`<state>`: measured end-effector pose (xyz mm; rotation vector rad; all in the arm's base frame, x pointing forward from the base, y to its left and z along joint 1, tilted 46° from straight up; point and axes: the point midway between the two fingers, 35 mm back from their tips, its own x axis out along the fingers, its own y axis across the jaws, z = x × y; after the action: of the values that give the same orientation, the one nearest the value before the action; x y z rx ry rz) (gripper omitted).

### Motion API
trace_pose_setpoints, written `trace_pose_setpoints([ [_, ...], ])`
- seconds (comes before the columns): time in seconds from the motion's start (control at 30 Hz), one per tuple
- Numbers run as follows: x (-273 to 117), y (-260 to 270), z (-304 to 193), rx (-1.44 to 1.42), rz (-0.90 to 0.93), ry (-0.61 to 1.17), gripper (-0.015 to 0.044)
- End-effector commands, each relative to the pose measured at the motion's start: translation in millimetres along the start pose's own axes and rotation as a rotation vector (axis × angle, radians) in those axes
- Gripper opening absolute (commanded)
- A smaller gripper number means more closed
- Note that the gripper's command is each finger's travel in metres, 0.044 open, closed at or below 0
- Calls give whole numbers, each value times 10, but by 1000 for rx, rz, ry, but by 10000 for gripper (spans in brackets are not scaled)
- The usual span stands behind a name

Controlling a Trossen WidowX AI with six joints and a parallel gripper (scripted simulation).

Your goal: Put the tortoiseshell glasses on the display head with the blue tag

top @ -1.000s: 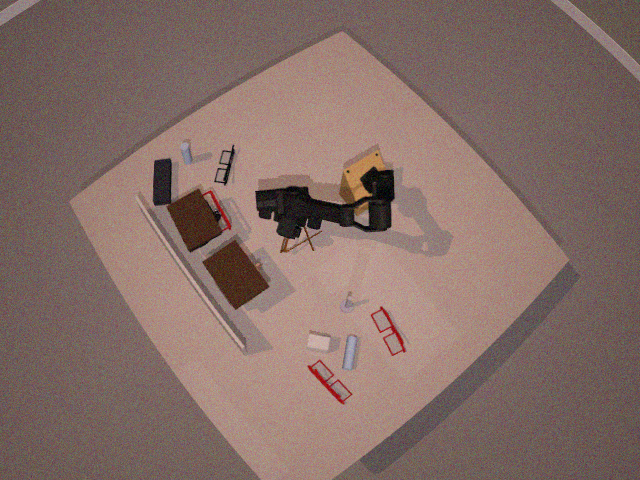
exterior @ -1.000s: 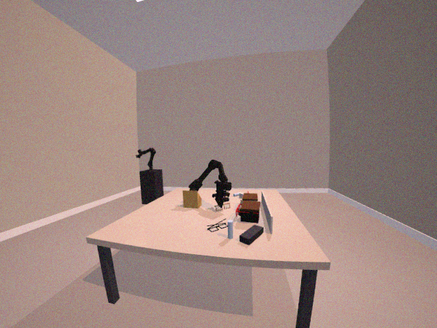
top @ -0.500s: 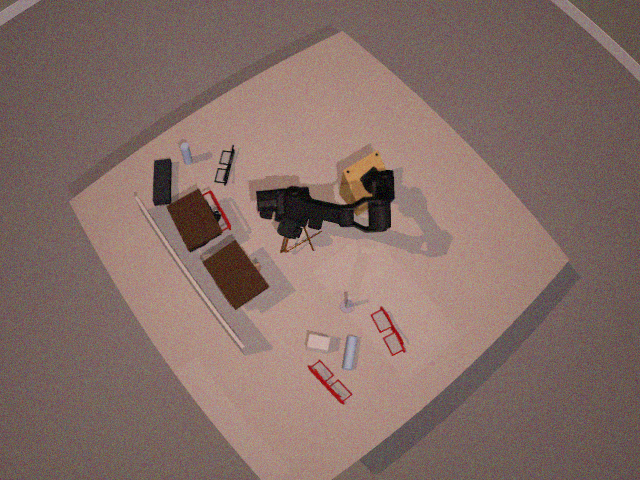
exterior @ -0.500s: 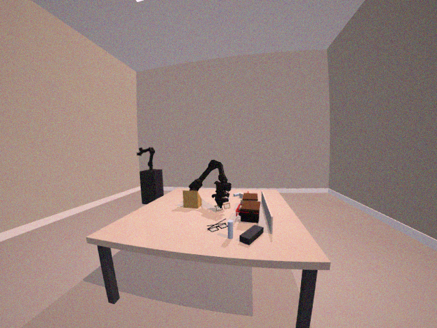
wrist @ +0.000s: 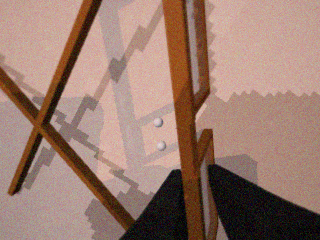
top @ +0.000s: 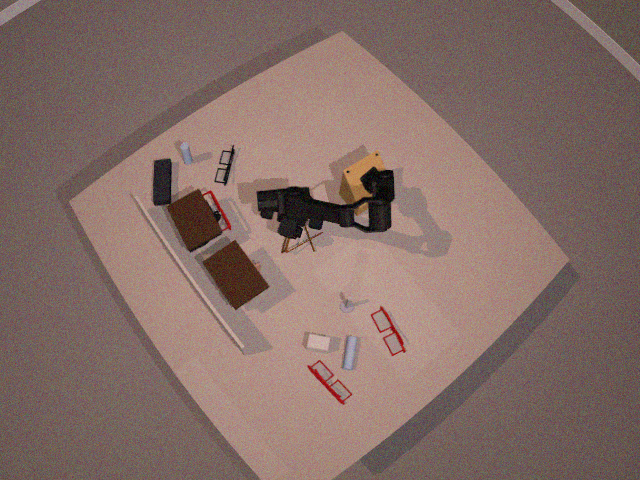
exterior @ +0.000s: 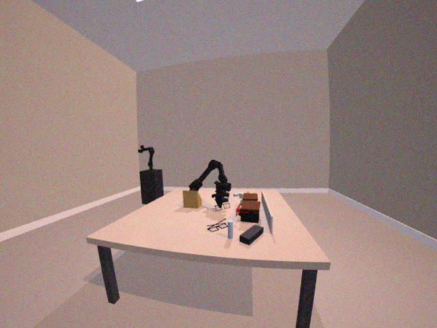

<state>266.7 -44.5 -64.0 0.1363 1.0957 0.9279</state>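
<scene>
Evidently claw [top: 293, 227] [exterior: 220, 205] [wrist: 194, 175] angled down from the bent arm [top: 330, 210] [exterior: 214, 165], tips closed around the tortoiseshell glasses [top: 309, 238] [exterior: 224, 205] [wrist: 182, 107], their frame between its fingers, crossed temples to one side, both display heads [top: 195, 219] [top: 236, 274] [exterior: 250, 212] near the claw.

The table [top: 454, 206] [exterior: 169, 233] carries 2 brown-topped heads [top: 236, 274] [exterior: 250, 206].

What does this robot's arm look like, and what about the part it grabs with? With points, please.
The arm [top: 330, 211] [exterior: 214, 164] is black or nearly black all over, with slim links between chunky, blocky joints. At its end are two matching black jaws, smooth and wedge-shaped, tapering towards narrow tips. No sleeve, bright marking or dangling cable shows on it, though small details are too blurred to tell.
</scene>
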Motion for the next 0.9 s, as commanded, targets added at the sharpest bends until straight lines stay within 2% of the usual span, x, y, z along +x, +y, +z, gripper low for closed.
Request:
trace_pose_setpoints([
  [0.0, -1, -3, 1, 0, 0, 0, 33],
  [0.17, -1, -3, 1, 0, 0, 0, 0],
  [0.4, -65, -15, 5, 0, -2, 1, 0],
  [0.87, -961, -28, -31, 4, -4, 1, 0],
])
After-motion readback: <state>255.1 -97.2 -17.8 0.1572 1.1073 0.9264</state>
